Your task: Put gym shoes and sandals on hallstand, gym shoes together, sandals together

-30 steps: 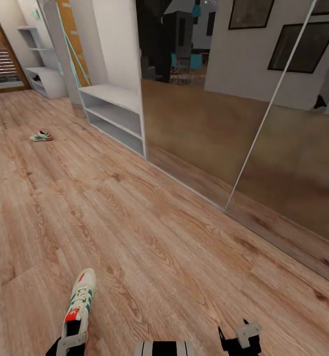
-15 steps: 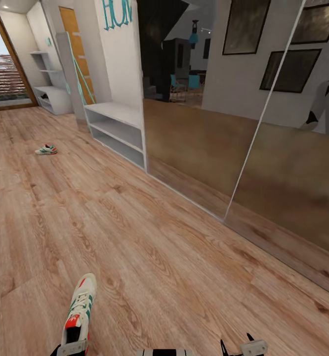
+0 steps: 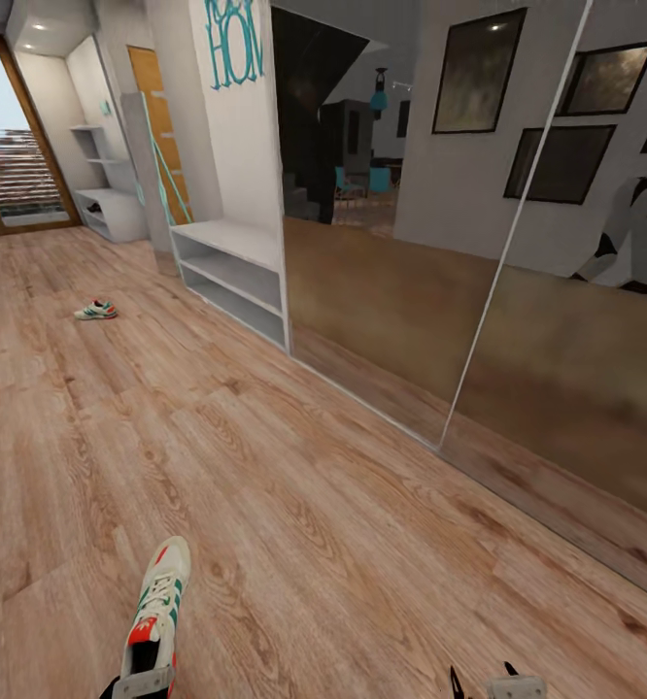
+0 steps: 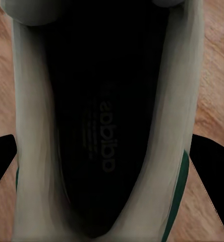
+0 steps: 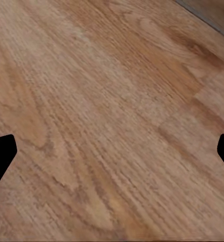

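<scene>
Head view: left gripper (image 3: pixel 141 680) clamps a cream-white green-striped sneaker (image 3: pixel 155 607) over the wood-plank floor (image 3: pixel 314 505); its twin (image 3: pixel 95 310) lies near the grey-white hallstand (image 3: pixel 100 209). Left wrist: dark insole. Right wrist: right gripper (image 5: pixel 112 151) spread wide.

Showing cream-white with green side stripes and a red tongue label: a lace-up gym shoe (image 3: pixel 156 612), its dark insole (image 4: pixel 99 136) printed in grey lettering. Lying beyond, a second cream, green and orange-red sneaker (image 3: pixel 95 310). Running underneath, warm light-brown wood-plank flooring (image 3: pixel 294 505) with darker grain and knots. Standing pale grey-white, open shelving (image 3: pixel 228 274) beneath teal wall letters (image 3: pixel 232 41).
</scene>
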`<state>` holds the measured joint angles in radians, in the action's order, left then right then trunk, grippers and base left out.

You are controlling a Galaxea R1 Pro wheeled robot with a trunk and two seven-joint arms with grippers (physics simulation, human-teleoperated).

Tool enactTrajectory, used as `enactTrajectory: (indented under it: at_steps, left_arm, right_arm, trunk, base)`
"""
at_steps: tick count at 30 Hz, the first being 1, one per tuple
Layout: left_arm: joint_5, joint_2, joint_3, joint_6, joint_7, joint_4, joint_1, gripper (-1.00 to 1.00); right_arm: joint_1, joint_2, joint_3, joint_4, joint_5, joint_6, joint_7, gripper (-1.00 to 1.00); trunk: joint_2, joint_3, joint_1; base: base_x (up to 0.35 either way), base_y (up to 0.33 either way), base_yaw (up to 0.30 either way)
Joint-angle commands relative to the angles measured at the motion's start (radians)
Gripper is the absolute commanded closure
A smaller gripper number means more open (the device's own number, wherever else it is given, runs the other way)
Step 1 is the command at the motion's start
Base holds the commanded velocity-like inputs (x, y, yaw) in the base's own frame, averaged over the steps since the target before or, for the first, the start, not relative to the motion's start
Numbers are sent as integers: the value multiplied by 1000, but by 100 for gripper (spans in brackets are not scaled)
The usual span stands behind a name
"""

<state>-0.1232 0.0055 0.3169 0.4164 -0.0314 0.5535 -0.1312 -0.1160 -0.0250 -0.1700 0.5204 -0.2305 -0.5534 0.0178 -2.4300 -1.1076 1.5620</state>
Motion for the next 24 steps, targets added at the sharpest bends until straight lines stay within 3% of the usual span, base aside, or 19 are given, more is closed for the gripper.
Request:
enactTrajectory:
  at_steps: [1,7,13,24]
  left_arm:
    - [-10,-1,7,4,-4,-1,-1,100]
    - [-10,-2,7,4,-4,1,-1,100]
    - [-11,-2,7,4,-3,4,-1,100]
    - [-11,-6,3,3,-3,10,-1,100]
  right_arm:
    - [-1,1,-13,-1,-10,-3,2,-100]
    - [-1,2,-40,3,-8,-2,0,-100]
    - [-1,14,-41,4,-9,-3,0,-100]
    - [-1,31,-44,-2,-8,-3,2,-100]
  trunk:
    - [7,4,-4]
    - [49,32,-27]
    - [49,34,-27]
    - [49,34,-27]
  base:
    - [0,0,0]
    - [0,0,0]
    - [0,0,29]
    - [0,0,236]
